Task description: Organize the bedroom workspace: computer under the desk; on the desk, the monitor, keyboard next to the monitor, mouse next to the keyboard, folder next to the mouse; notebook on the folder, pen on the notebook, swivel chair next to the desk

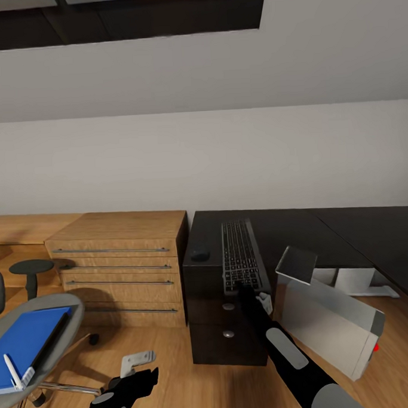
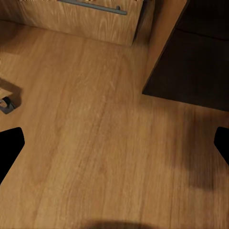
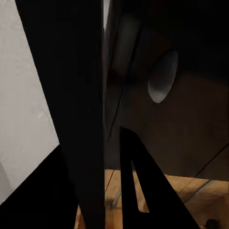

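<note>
The folder (image 1: 29,342) lies flat on the seat of the swivel chair (image 1: 58,300), well to the left of the bench (image 1: 289,232), bright blue with a white pen (image 1: 12,369) on its near corner. I judge it is waiting its turn.

My left jaws (image 2: 114,148) hang low over the oak floor (image 2: 95,143), left of the bench's drawers, spread wide and holding nothing, probably parked out of the way.

The mouse (image 1: 200,254), small and dark, sits on the bench's left end. Just right of it the keyboard (image 1: 239,256) lies lengthwise, a grey frame with dark keys. Its near end looks to reach past the bench's front edge.

My right jaws (image 1: 249,290) are at that near end. I cannot tell whether they grip it, as the wrist view is too dark.

The computer (image 1: 330,326), a light grey box, sits tilted on the floor right of the drawers.
</note>
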Available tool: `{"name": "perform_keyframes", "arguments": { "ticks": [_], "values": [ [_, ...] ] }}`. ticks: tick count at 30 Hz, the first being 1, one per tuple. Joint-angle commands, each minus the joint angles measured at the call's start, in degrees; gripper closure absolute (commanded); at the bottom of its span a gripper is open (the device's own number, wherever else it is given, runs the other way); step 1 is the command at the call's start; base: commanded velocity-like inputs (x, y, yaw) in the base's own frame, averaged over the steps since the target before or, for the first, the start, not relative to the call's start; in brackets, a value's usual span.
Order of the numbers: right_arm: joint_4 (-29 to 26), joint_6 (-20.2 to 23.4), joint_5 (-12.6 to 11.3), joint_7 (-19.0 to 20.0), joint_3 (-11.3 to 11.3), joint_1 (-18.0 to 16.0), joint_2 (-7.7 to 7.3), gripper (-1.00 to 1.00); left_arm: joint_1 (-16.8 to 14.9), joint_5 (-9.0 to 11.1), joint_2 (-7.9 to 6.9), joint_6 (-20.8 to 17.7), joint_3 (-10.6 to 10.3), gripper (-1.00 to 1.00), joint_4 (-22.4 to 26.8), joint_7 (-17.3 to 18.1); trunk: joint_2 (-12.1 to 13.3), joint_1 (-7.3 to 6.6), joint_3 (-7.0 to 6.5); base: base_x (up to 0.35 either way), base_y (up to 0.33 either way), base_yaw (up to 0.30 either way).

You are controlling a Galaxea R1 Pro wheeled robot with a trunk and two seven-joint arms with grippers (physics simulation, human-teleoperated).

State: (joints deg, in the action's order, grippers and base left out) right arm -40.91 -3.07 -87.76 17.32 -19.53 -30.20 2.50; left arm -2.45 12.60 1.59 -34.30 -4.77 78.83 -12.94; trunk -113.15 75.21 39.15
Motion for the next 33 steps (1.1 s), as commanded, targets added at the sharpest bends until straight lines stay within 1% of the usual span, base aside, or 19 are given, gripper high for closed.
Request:
{"name": "perform_keyframes", "arguments": {
  "ticks": [1, 11, 17, 21, 25, 33],
  "values": [
    [0.13, -0.33, -0.75, 0.15, -0.34, -0.04, -0.04, 1.0, -0.03, 0.63, -0.01, -0.18, -0.07, -1.0, 0.06, -0.51, 0.39, -0.23, -0.12, 0.0, 0.0, 0.0],
    [-0.18, -0.53, -0.75, 0.66, -0.4, -0.04, -0.13, 1.0, -0.05, 0.6, -0.01, -0.15, -0.06, -1.0, 0.04, -0.64, 4.4, -2.43, -1.91, 0.0, 0.0, 0.0],
    [-0.3, -0.61, -0.81, 3.72, -0.42, -0.04, -0.13, 1.0, -0.03, 0.53, -0.01, -0.15, -0.06, -1.0, 0.07, -0.94, 6.81, -3.75, -2.99, 0.0, 0.0, 0.0],
    [-1.1, -0.6, -0.83, 4.06, -0.43, 0.0, -0.13, 1.0, -0.02, 0.51, -0.01, -0.15, -0.02, -1.0, 0.08, -0.96, 8.41, -4.62, -3.71, -0.022, 0.0, 0.0],
    [-4.1, -0.57, -0.83, 3.95, -0.43, 0.37, -0.59, 1.0, -0.03, 0.56, 0.06, -0.18, -0.06, -1.0, -0.01, -0.96, 10.02, -5.5, -4.43, -0.25, -0.038, 0.0],
    [-6.62, -0.41, -1.02, 3.66, -0.43, 0.93, -1.29, 1.0, -0.03, 0.5, 0.08, -0.16, -0.06, -1.0, -0.07, -0.98, 13.22, -7.26, -5.86, -0.323, -0.084, 0.0]
  ]
}}
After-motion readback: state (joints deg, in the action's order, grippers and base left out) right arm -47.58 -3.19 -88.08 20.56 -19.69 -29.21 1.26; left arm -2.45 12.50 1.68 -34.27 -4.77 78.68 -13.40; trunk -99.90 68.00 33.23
